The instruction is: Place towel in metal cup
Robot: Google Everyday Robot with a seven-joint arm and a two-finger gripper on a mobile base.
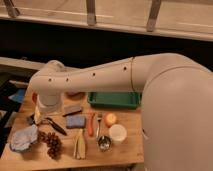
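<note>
The towel [23, 138] is a crumpled pale blue-grey cloth at the front left of the wooden table [125, 155]. The metal cup [104, 143] stands near the front middle, next to a white cup [118, 134]. My arm reaches in from the right, and its white wrist [49, 95] hangs over the left part of the table. The gripper [41, 118] is below the wrist, above and a little right of the towel, close to a black-handled tool [54, 125]. It is far left of the metal cup.
A green tray [114, 100] sits at the back. A blue sponge [76, 121], dark block [72, 110], carrot [91, 124], orange fruit [110, 119], fork [99, 125], grapes [51, 143] and yellow pieces [80, 146] lie mid-table. The arm partly hides a red bowl [34, 97].
</note>
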